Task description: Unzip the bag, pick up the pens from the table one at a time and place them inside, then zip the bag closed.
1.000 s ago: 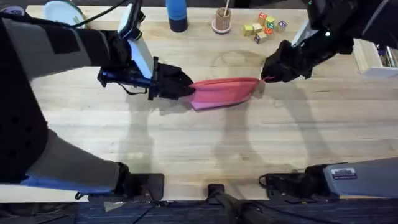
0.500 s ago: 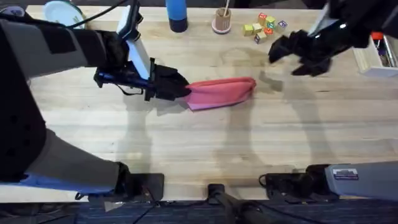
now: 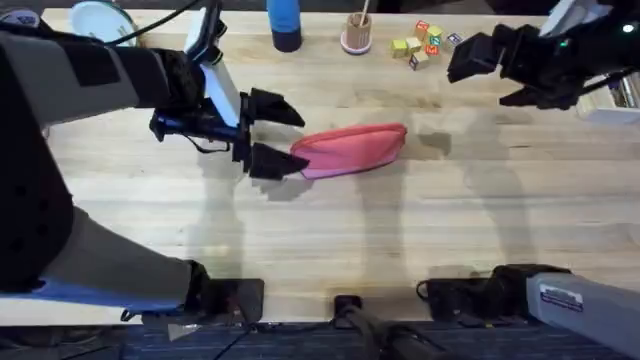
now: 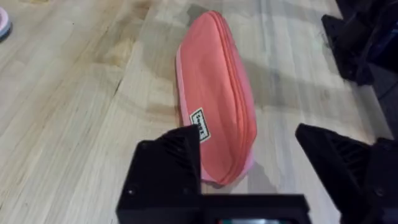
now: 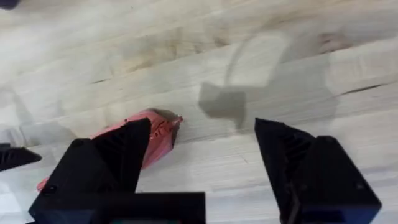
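Bench (image 3: 330, 230): pale wood planks.
Pouch (image 3: 350, 148): pink-red, zipped, just off spread left fingers (image 3: 270, 108).
Right fingers (image 3: 472, 58): spread, raised well apart.

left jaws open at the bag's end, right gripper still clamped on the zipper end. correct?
Not quite. The right gripper is open and lifted clear of the bag, as the overhead view shows. The left gripper is open at the bag's end, as you said.

Pale wooden plank worktop (image 3: 330, 230), grain running side to side, soft shadows across its middle. Along the far edge: a pale round plate (image 3: 100, 18) near the left corner, a blue bottle (image 3: 284, 22), a small holder with a stick (image 3: 356, 34), colored toy blocks (image 3: 426, 43). White box (image 3: 612, 92) at right edge.
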